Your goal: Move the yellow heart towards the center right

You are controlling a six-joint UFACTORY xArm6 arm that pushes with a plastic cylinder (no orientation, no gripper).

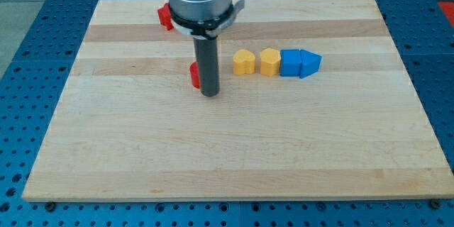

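Resting on the pale wooden tabletop [234, 149], my tip [210, 93], a dark rod with no claw, touching a small red block [194, 75] at its left, yellow heart block [244, 62] just right of my tip, yellow hexagonal block [269, 62] beyond, then two touching blue blocks [300, 63], another red block [164, 16] above-left of my tip.

My tip [210, 93] touches a red block [194, 75] on its left; right of it, bare table [319, 149] before the yellow heart [244, 62].

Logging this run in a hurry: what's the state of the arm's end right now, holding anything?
No gripper here, only a rod: my tip holds nothing, resting on the board beside a red block, on the view's left of the two yellow blocks.
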